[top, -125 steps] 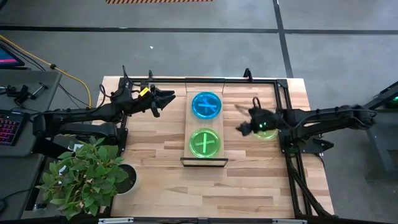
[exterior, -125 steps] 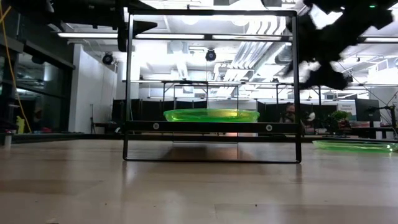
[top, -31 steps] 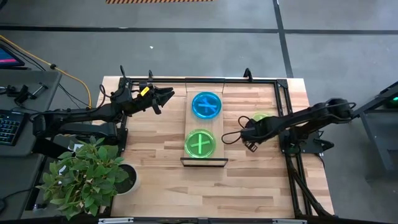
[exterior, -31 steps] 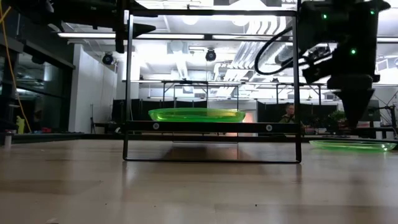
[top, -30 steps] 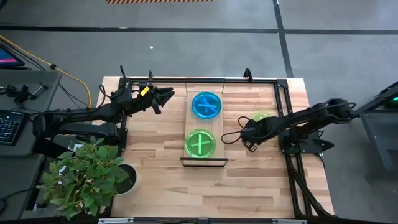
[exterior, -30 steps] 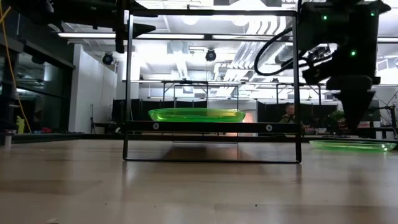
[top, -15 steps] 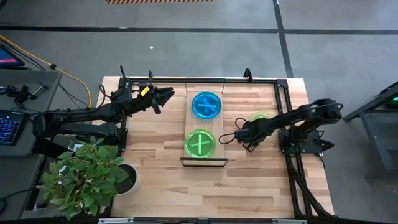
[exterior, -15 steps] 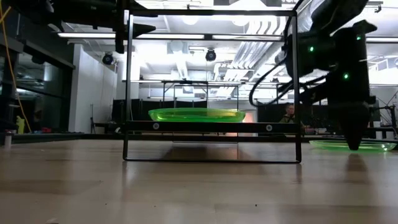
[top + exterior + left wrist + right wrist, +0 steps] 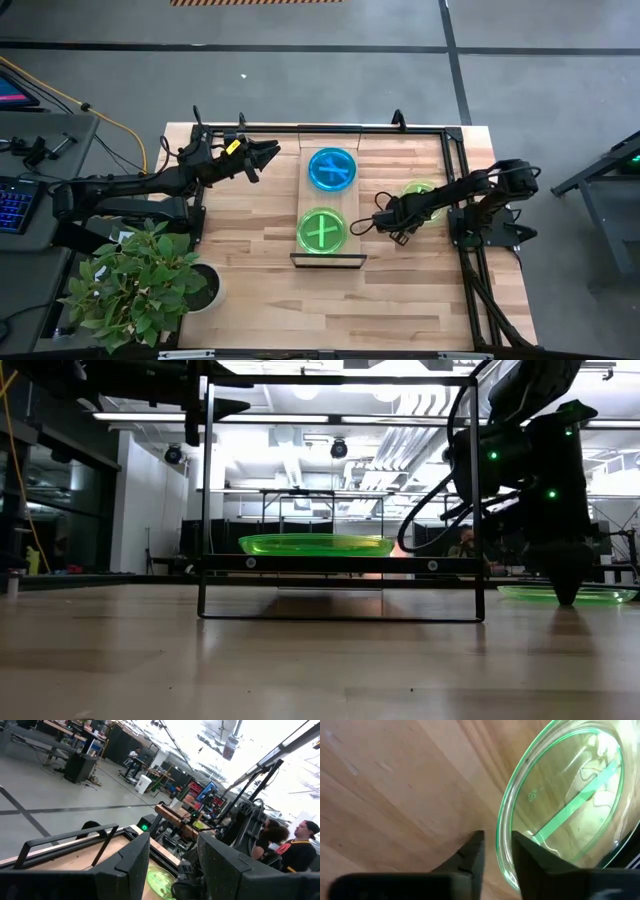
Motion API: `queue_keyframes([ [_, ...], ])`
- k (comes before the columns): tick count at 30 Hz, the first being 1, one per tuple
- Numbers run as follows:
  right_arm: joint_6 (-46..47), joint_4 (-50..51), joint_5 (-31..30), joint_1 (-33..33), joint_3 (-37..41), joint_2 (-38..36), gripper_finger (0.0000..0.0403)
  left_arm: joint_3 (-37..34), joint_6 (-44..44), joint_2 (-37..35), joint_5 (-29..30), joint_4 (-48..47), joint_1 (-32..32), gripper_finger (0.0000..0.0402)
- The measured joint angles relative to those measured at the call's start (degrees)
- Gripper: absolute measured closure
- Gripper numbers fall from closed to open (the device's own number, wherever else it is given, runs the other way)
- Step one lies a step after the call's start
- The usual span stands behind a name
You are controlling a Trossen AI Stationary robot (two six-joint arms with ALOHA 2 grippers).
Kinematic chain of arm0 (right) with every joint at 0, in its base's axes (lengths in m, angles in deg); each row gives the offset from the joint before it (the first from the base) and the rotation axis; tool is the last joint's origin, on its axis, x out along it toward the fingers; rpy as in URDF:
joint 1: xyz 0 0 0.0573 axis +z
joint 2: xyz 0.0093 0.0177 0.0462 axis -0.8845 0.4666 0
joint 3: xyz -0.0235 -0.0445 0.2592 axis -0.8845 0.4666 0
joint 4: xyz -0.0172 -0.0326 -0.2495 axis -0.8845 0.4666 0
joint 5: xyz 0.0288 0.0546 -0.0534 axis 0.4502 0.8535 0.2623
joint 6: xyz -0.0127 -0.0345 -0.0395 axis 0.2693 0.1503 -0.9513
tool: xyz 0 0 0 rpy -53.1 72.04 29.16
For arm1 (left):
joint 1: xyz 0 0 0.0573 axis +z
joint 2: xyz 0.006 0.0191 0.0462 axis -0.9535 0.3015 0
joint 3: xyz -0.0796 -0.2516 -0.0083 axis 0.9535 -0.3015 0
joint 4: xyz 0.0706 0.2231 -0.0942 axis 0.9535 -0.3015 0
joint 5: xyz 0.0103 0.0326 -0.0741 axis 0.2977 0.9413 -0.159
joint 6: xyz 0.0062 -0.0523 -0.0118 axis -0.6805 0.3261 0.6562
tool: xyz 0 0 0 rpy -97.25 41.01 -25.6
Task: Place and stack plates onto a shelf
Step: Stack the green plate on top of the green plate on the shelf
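The shelf is a light-wood board in a black frame at the table's middle, raised on black legs. A blue plate lies on its far half and a green plate on its near half; each shows crossed stripes. Another green plate lies flat on the tabletop right of the shelf. My right gripper points down at this plate's left rim, open by a narrow gap, one finger outside the rim and one over the plate's inside. My left gripper is open and empty, raised at the far left.
A potted plant stands at the table's near left corner. A black frame runs along the far and right edges. People show in the room beyond. Bare wood lies near the front edge.
My right gripper has gone down to the tabletop and a little toward the front edge, ending at the left rim of the green plate on the table. The green plate on the shelf has shifted a little left.
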Motion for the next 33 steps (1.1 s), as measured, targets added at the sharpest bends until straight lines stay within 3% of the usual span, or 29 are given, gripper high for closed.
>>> queue_keyframes([
  [5,-0.4,0.7,-1.1,0.0,0.4,0.3,0.0395,0.0,0.0,0.0,0.0,0.0,0.0,0.0245],
  [13,-1.2,5.9,-0.8,1.0,-1.2,-0.9,0.0402,0.0,-0.1,0.0,0.0,0.0,0.0,0.0245],
  [26,-4.5,14.9,-8.5,1.7,-13.5,-8.0,0.0403,0.0,-1.1,0.0,0.3,0.0,0.0,0.0245],
  [30,-7.0,13.1,-4.3,0.0,-13.6,-9.0,0.0403,0.0,-1.2,0.0,0.5,0.0,0.0,0.0245],
  [33,-3.9,11.2,-3.8,-1.0,-10.9,-9.1,0.0401,0.0,-1.2,0.0,0.5,0.0,0.0,0.0245],
])
